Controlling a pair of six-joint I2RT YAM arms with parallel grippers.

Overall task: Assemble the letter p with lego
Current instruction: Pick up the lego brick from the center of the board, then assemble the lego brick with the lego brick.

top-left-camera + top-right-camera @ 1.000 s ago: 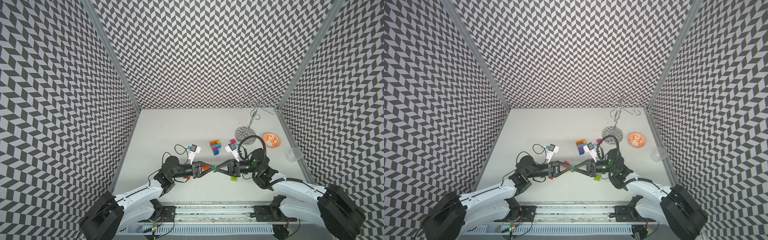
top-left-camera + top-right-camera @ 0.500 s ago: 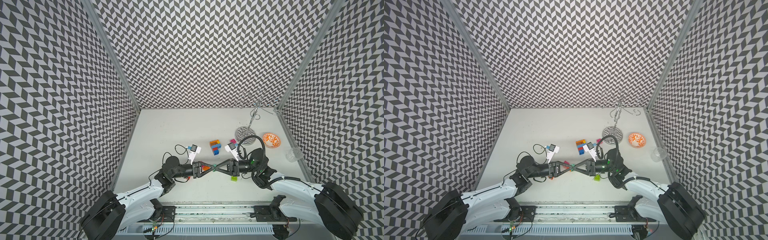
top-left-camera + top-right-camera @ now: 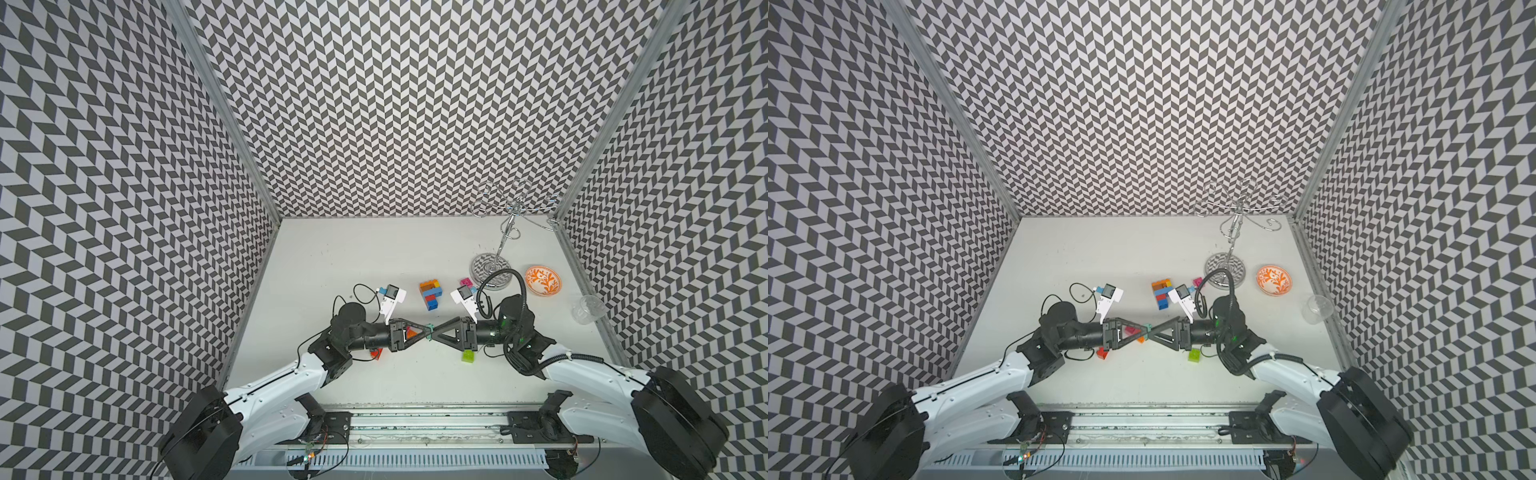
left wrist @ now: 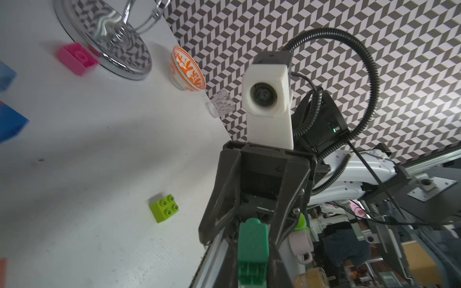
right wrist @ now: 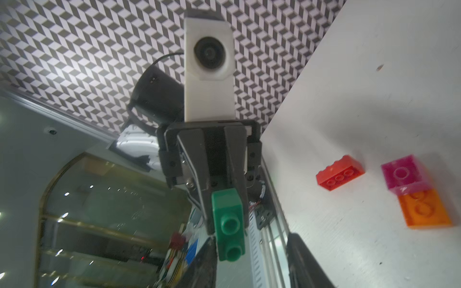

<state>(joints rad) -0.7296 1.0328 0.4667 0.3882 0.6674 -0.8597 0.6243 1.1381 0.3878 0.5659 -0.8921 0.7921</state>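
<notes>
My two grippers meet tip to tip above the front middle of the table in both top views. The left gripper (image 3: 425, 330) (image 4: 253, 274) is shut on a green lego brick (image 3: 429, 331) (image 5: 228, 224) (image 4: 253, 244). The right gripper (image 3: 434, 333) (image 5: 252, 260) stands open around that brick, with a clear gap at one finger. A stack of orange, light blue, red and blue lego (image 3: 430, 294) lies behind them. Loose bricks lie on the table: lime (image 3: 468, 356), red (image 5: 339, 172), orange (image 5: 424, 209) and translucent pink (image 5: 404, 177).
A wire stand on a mirrored round base (image 3: 490, 268) stands at the back right, with a pink brick (image 4: 77, 58) against the base. An orange patterned bowl (image 3: 542, 281) and a clear cup (image 3: 588, 308) sit by the right wall. Patterned walls close in three sides.
The left gripper has closed fully on the green brick. The right gripper, shut on it before, has opened. The left arm has shifted slightly right and back; the right arm has stayed nearly in place.
</notes>
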